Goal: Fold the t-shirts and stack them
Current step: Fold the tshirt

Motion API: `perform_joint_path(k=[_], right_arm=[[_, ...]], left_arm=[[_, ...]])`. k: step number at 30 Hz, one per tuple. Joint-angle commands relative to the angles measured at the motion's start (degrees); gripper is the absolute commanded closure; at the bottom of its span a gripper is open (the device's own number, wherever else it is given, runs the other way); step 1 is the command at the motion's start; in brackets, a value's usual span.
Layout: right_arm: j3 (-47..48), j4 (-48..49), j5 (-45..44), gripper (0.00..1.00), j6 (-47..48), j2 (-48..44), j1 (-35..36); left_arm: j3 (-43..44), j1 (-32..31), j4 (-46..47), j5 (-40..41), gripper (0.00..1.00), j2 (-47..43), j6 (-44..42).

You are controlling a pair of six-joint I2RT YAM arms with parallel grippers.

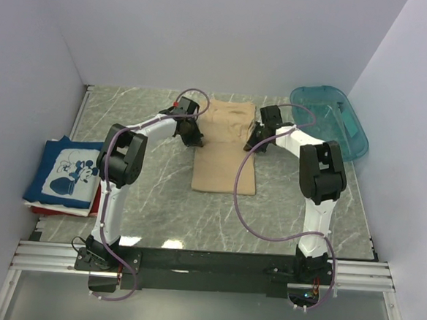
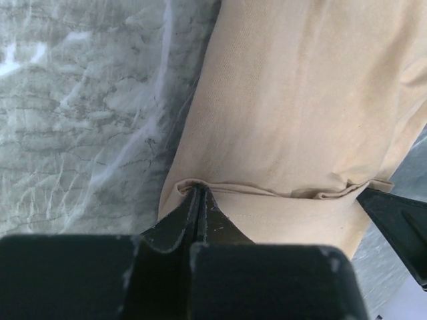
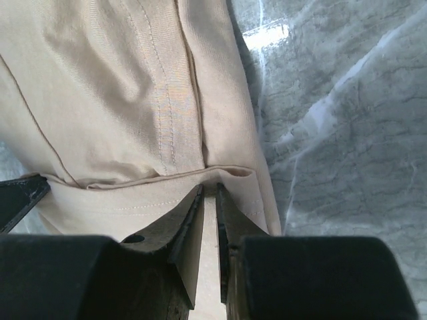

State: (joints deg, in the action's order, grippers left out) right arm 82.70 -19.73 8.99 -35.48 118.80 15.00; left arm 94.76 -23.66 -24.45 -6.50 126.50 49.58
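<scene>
A tan t-shirt (image 1: 224,161) lies as a long strip in the middle of the marble table (image 1: 160,193), its near end doubled over. My left gripper (image 1: 193,135) is shut on the left edge of that fold; in the left wrist view its jaws (image 2: 198,191) pinch the cloth (image 2: 293,100). My right gripper (image 1: 254,141) is shut on the right edge, and the right wrist view shows tan cloth (image 3: 120,87) between the narrow jaws (image 3: 209,190). A navy t-shirt with a mouse print (image 1: 66,170) lies folded on a red t-shirt (image 1: 63,209) at the left.
A teal plastic tub (image 1: 333,123) stands at the back right corner. White walls enclose the table on three sides. The purple cable of the right arm (image 1: 243,206) loops over the near end of the tan shirt.
</scene>
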Motion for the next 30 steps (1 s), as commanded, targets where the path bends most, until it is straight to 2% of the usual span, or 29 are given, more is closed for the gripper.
perform_joint_path(k=[1,9,18,24,30], right_arm=[[-2.2,0.9,0.3,0.8,0.2,0.7,-1.6],[-2.7,0.6,3.0,0.8,0.3,-2.0,-3.4],[-1.7,-1.5,2.9,0.79,1.3,-10.2,-5.0],[-9.7,1.1,2.8,0.79,0.6,-18.9,-3.4],[-21.2,5.6,2.8,0.79,-1.0,-25.7,-0.3]], left_arm=[[-2.2,0.5,-0.3,0.4,0.99,0.2,0.2],[-2.5,1.8,1.4,-2.4,0.98,-1.8,-0.3],[-3.1,4.9,2.5,-3.6,0.85,-10.7,-1.2],[-13.3,4.5,6.6,-5.9,0.86,-18.0,2.3],[-29.2,-0.4,13.5,-6.7,0.87,-25.5,4.7]])
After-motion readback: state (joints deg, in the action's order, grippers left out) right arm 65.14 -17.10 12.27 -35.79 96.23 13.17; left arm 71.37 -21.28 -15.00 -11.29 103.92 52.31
